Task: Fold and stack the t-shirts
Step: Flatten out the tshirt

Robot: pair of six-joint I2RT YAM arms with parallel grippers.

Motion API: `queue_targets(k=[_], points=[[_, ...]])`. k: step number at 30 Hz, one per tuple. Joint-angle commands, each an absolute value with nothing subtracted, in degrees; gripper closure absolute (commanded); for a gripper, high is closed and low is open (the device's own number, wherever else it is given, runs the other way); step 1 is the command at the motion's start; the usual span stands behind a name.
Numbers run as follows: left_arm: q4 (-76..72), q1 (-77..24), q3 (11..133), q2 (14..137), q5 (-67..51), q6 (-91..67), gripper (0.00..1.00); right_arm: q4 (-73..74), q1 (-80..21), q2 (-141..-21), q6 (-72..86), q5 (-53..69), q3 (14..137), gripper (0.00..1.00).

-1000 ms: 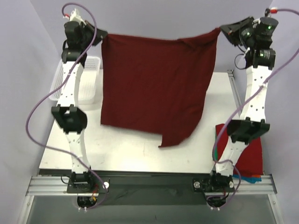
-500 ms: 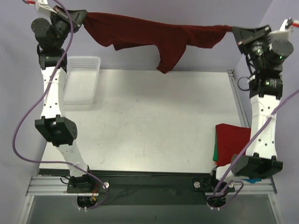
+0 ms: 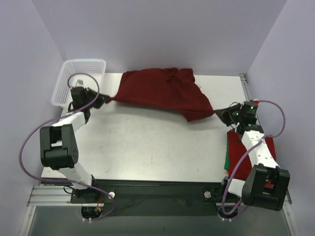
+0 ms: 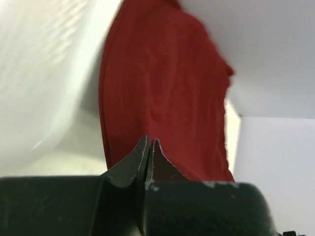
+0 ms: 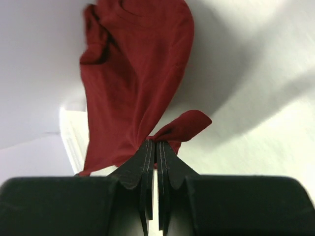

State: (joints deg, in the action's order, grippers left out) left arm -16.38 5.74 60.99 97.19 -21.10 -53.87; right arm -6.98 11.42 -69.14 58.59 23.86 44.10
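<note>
The dark maroon t-shirt lies rumpled across the far part of the table, toward 12 o'clock in the top view. It is spread from about 10 o'clock to about 2 o'clock, with a loose flap sagging toward the centre on its right side. The left gripper is low over the table at about 10 o'clock. Its jaws are pressed together on the shirt's left corner, where the cloth tapers to a point. In the left wrist view the two fingertips meet with no gap, and the maroon cloth rises directly beyond them. The right gripper sits at about 3 o'clock, also low, jaws clamped tight on the shirt's right corner. In the right wrist view a small curl of cloth is bunched at the closed tips and the rest trails away over the tabletop. The white mesh basket stands at the far-left corner, near 10 to 11 o'clock, just beyond the left gripper and apart from the shirt. At about 4 o'clock, along the right edge, the brighter red t-shirt lies partly under the right arm. A thin green strip at its left edge is probably the green t-shirt beneath it, though too little shows to be certain.
</note>
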Motion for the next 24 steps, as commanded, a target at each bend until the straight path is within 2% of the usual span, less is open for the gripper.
queue_targets(k=[1, 8, 9, 11, 12, 13, 15, 17, 20, 24], points=[[-21.1, 6.4, 53.5, 89.3, -15.7, -55.1, 1.0, -7.2, 10.7, -65.7, 56.6, 25.5, 40.0, 1.0], [-12.8, 6.4, 43.1, 84.0, -11.9, -55.1, 1.0, -3.2, 10.6, -69.2, 54.8, 32.5, 29.5, 0.99], [-8.7, 6.5, 41.3, 82.7, -10.0, -54.7, 1.0, -2.9, 10.5, -68.7, 54.2, 34.3, 28.4, 0.9], [-3.9, 6.6, 40.1, 78.2, -7.0, -53.9, 0.96, -0.9, 10.4, -66.5, 53.4, 35.6, 25.9, 0.81], [-0.2, 6.5, 38.9, 76.7, -5.8, -53.0, 0.92, -0.2, 10.4, -65.1, 51.4, 35.6, 25.6, 0.68], [2.1, 6.5, 38.1, 73.9, -5.0, -52.7, 0.79, 3.0, 10.4, -63.4, 50.6, 34.6, 25.3, 0.61], [8.1, 6.4, 36.3, 70.8, -2.6, -52.4, 0.71, 8.3, 10.4, -57.5, 49.3, 33.4, 25.0, 0.44], [9.6, 6.4, 34.5, 65.6, -1.5, -51.9, 0.57, 13.1, 9.7, -51.4, 47.3, 29.7, 25.2, 0.37], [12.9, 6.2, 32.3, 59.8, 1.6, -51.2, 0.45, 17.0, 8.0, -47.7, 44.6, 22.3, 26.3, 0.33], [17.2, 5.1, 32.7, 59.2, 5.5, -50.0, 0.44, 19.0, 2.0, -49.2, 41.5, 15.5, 28.5, 0.33]])
